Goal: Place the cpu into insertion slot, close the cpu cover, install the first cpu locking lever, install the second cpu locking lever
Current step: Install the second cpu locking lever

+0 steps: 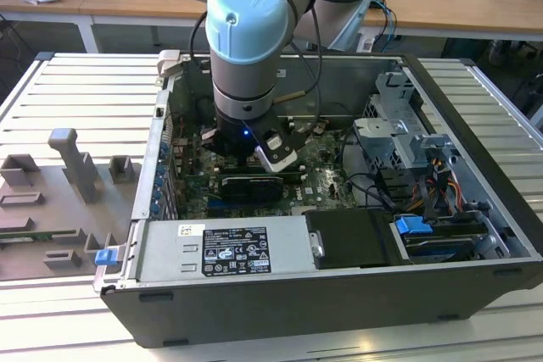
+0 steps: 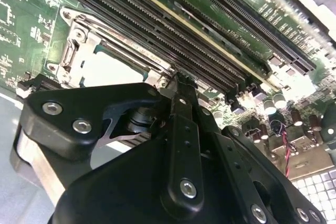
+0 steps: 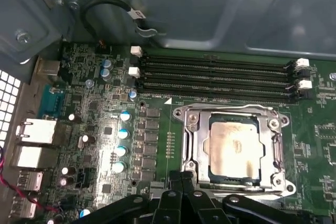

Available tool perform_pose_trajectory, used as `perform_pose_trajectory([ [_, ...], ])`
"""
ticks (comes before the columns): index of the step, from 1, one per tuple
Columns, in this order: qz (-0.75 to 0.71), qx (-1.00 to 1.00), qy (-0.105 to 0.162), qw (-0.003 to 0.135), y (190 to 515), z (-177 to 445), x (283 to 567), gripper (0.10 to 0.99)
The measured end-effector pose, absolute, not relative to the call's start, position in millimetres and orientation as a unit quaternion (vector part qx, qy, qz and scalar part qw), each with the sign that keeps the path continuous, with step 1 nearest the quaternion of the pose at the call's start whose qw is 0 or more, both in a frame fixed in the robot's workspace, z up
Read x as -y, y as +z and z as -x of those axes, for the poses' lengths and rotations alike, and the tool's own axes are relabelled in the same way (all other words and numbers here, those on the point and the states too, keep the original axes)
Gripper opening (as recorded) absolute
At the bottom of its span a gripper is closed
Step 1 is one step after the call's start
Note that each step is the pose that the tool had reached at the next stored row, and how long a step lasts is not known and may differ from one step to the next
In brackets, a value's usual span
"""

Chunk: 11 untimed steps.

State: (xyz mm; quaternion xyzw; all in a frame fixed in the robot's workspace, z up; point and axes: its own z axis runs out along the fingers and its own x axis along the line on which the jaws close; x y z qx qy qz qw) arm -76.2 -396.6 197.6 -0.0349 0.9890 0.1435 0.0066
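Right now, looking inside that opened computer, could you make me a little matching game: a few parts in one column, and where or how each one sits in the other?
Things:
1. cpu
2. cpu cover
3. memory slots
4. claw

Places or states:
A. long, dark and parallel, beside the socket
B. pale square seated in the socket
C. black, at the socket's edge
D. silver frame lying down around the chip

Pairs: 1-B, 2-D, 3-A, 4-C
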Motion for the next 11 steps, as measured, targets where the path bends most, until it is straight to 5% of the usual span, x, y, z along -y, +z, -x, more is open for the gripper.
perform_pose_trajectory([
  [11, 0.035, -0.989, 0.146, 0.007, 204.0, 76.6, 397.0, 0.106],
])
